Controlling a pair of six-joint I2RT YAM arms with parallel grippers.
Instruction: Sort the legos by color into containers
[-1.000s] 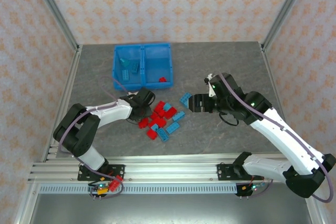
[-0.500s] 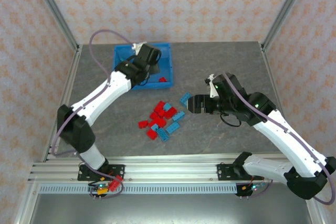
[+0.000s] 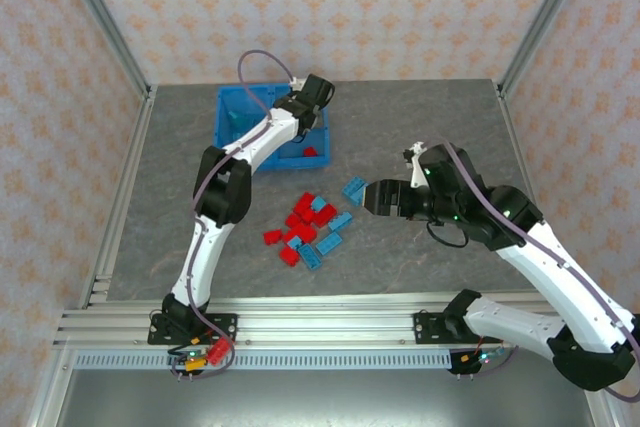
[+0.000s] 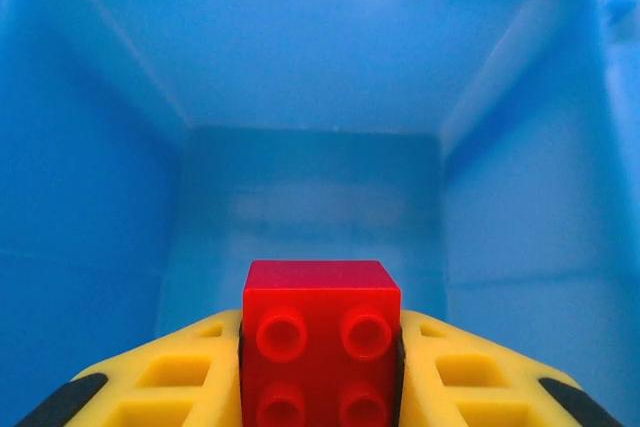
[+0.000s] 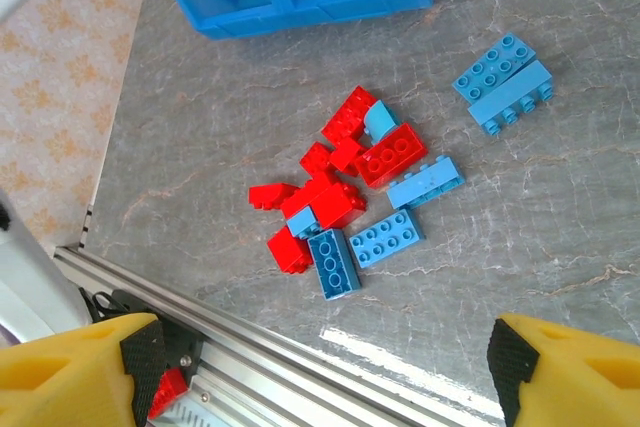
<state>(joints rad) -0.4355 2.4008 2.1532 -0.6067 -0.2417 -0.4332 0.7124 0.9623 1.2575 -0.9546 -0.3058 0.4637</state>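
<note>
My left gripper (image 3: 314, 93) reaches over the far side of the blue bin (image 3: 222, 139), above its right compartment. It is shut on a red lego brick (image 4: 320, 292), studs facing the camera, with the compartment's blue floor behind it. One red brick (image 3: 310, 153) lies in that right compartment, and light blue bricks (image 3: 241, 123) lie in the left one. A pile of red and light blue legos (image 3: 306, 226) sits on the table's middle. My right gripper (image 3: 372, 197) hovers open to the right of the pile, its yellow fingers (image 5: 80, 367) wide apart and holding nothing.
Two light blue bricks (image 5: 503, 82) lie side by side apart from the pile, near my right gripper. An aluminium rail (image 3: 330, 327) runs along the near table edge. Metal frame posts and patterned walls enclose the grey tabletop (image 3: 430, 127).
My left arm has swung from the pile up to the bin's right compartment, carrying the red brick. My right gripper drifted slightly right.
</note>
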